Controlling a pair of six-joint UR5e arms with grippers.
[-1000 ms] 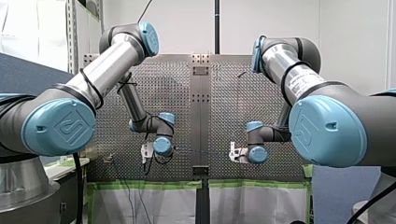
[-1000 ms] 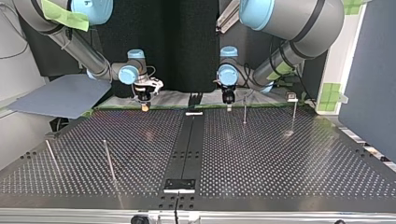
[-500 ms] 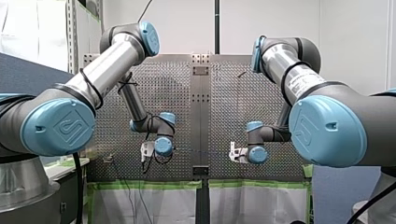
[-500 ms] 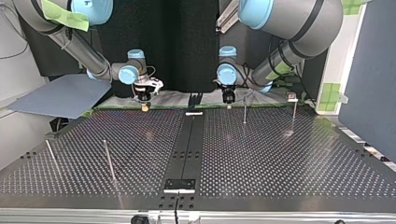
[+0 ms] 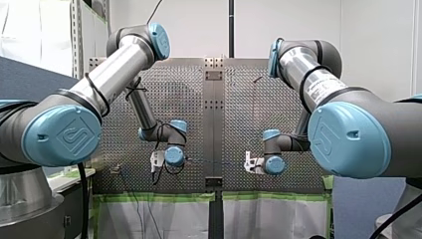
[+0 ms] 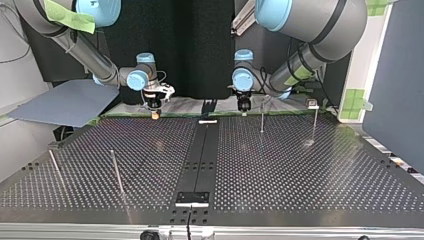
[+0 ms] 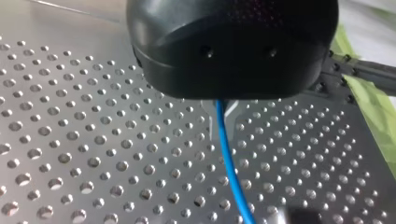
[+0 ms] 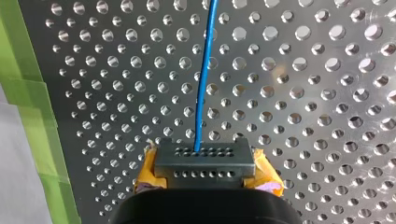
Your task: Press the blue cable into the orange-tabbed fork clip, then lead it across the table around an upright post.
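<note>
Over the table (image 6: 300, 170), left claw (image 6: 244, 112) and right claw (image 8: 204, 154) clamp the blue cable (image 8: 201, 93).

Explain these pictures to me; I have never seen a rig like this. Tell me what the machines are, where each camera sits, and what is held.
These are two jointed robot arms, my left arm and my right arm, over a perforated table. The front view looks from behind them; the top view faces them from across the table, so sides swap. Each wrist view rides on an arm, looking along its tool. Thin upright posts stand on the table. A blue cable is held at the grey block between the yellow pads of my right tool. The cable also runs under my left tool; its grip is hidden.
</note>
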